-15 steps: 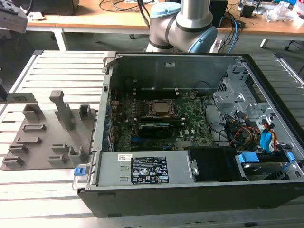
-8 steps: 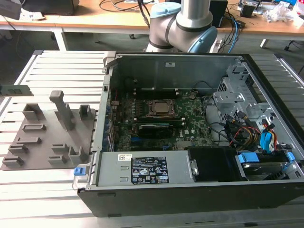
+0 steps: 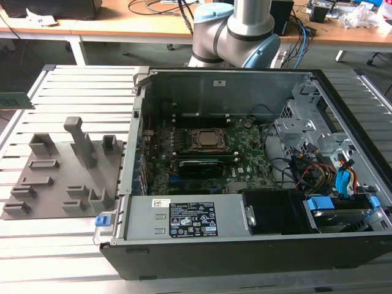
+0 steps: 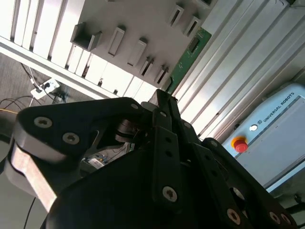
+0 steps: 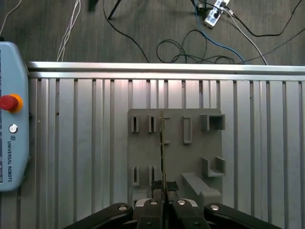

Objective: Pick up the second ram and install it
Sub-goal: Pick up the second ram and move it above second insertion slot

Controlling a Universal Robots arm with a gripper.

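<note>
Ram [image 5: 162, 143] is being gripped edge-on between the fingers [image 5: 178, 205], which are closed flat on it; most of its length is projecting past the tips. Gripper [image 5: 163, 187] is being held well clear of the holder plate [image 5: 176, 155] lying beyond the tips.

Judged: pick done, install not yet done. Install calls for the ram's edge being squared to a slot on the board [image 3: 245, 156].

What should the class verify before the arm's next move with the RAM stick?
1. The hand is shut on the second ram: ok.
2. Ram is out of the slots of the gray holder plate: ok.
3. Ram sits straight in the hand, edge-on in the first wrist view: ok.
4. The computer case is open and the motherboard exposed: ok.
5. Free memory slot on the motherboard: cannot tell.
</note>
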